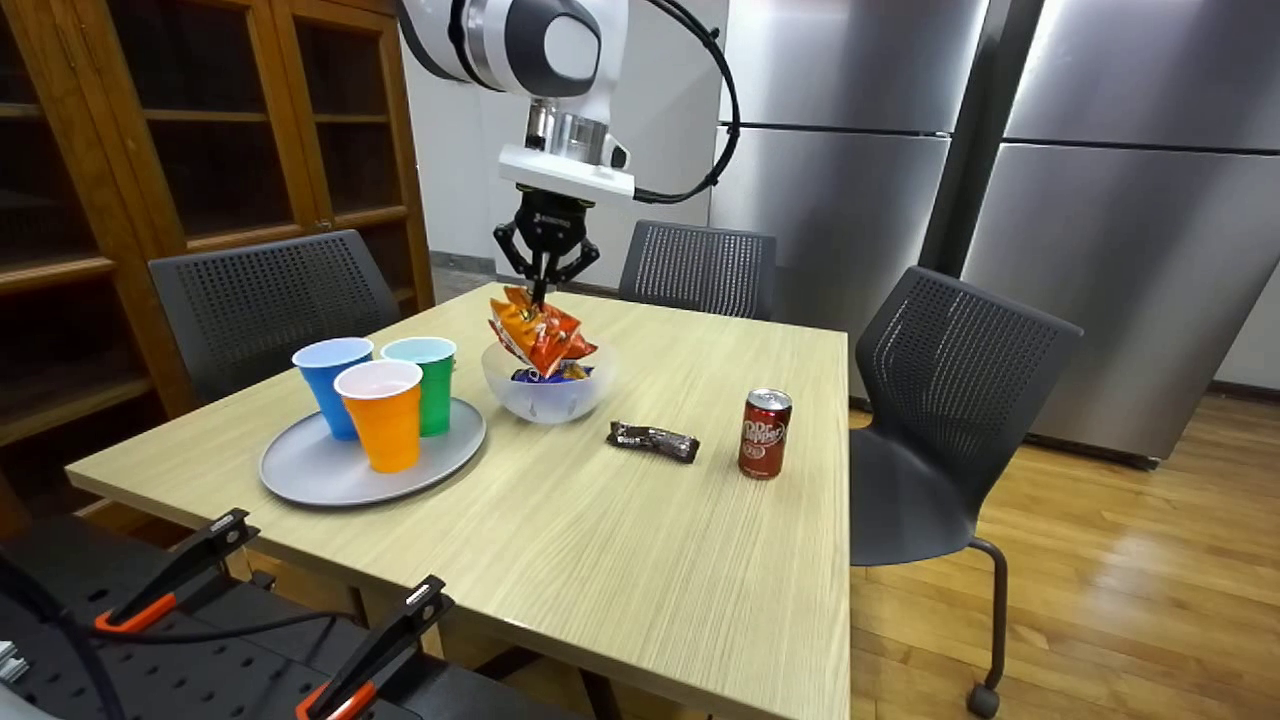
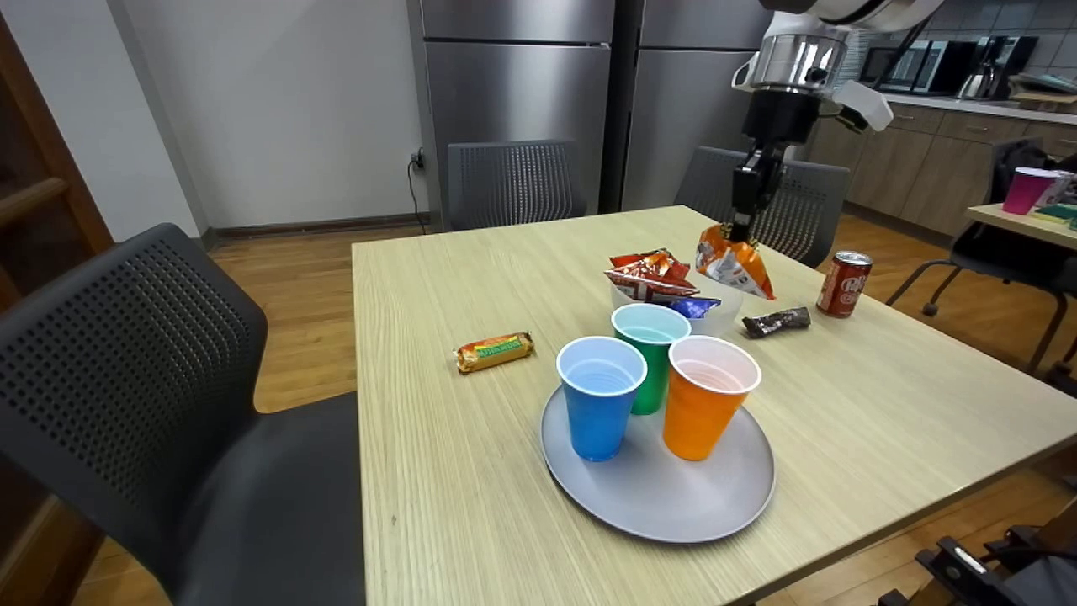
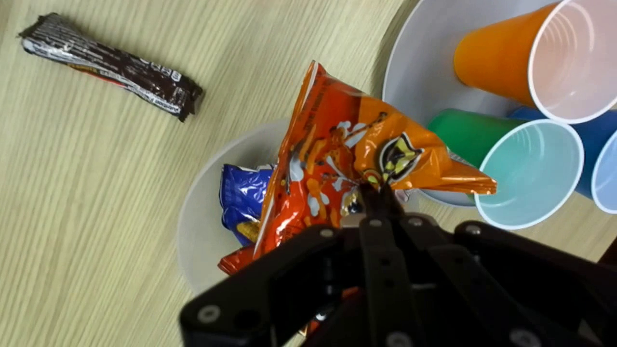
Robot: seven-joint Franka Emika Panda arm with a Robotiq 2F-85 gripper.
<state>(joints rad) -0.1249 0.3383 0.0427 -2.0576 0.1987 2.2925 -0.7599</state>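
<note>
Pinched together, the black jaws hold an orange bag (image 3: 332, 154), crinkled glossy foil with pointed corners, caught between them and hanging below, over a round frosted bowl (image 1: 548, 404) containing a shiny blue packet (image 3: 243, 197). Nearby on the wood-grained bench (image 1: 700, 560) lie a wrinkled brown bar (image 3: 113, 67) and a flat grey plate (image 2: 665, 505) bearing a tapered plastic blue cup (image 2: 599, 412), green cup (image 2: 651, 370) and orange cup (image 2: 707, 412). Farther out stands a cylindrical metal can (image 1: 765, 435).

The gripper (image 2: 741, 234) holds an orange bag (image 2: 734, 264); three cups (image 2: 649, 377) share a plate (image 2: 652, 507)
</note>
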